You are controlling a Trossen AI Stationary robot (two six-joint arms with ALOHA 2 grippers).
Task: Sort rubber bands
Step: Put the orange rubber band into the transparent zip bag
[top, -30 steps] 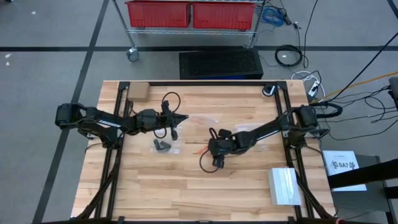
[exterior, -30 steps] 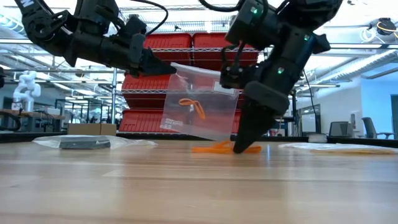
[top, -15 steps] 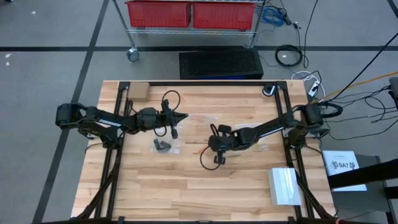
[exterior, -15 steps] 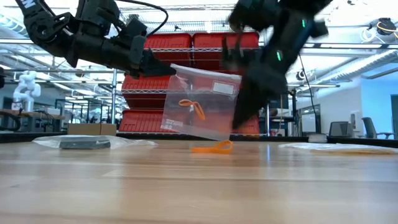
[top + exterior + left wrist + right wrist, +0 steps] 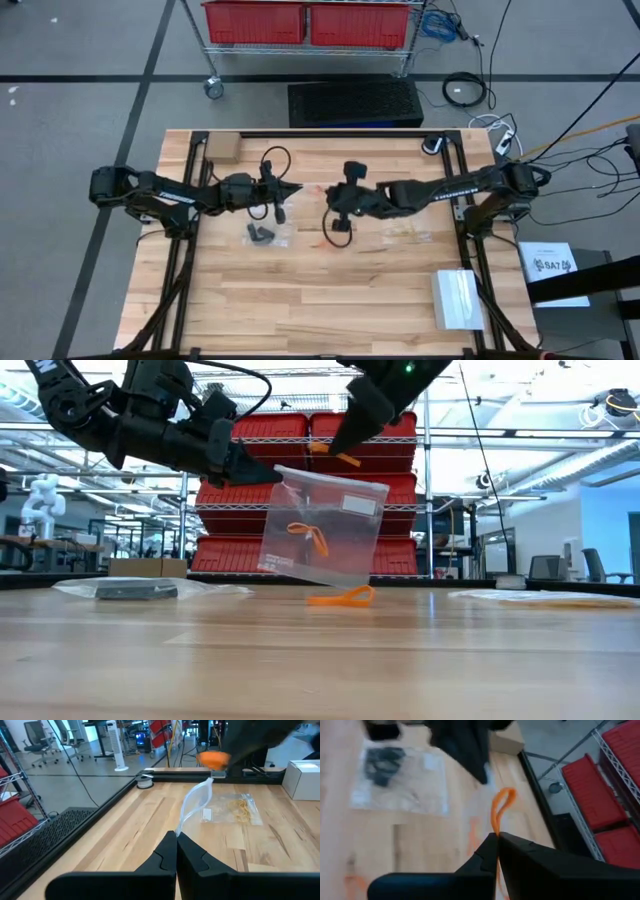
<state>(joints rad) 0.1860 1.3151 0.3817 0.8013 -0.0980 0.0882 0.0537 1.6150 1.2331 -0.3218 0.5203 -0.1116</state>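
An orange rubber band (image 5: 501, 810) hangs pinched in the right gripper (image 5: 496, 836); left gripper (image 5: 176, 836) pinches a clear bag (image 5: 322, 526).

Right claw (image 5: 335, 448) holds an orange rubber band (image 5: 340, 458) just above the clear plastic bag (image 5: 325, 525) hanging from left claw (image 5: 272, 475); another orange rubber band loop (image 5: 343, 598) lies on the wooden counter (image 5: 320, 660) below.

Orange rubber band (image 5: 501, 811) aloft, one (image 5: 309, 537) bagged, another (image 5: 341, 598) flat on table (image 5: 320, 660).

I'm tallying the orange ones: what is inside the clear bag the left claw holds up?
The clear bag, pinched by the left claw, holds one orange rubber band. A white label covers one corner, so anything behind it is hidden.
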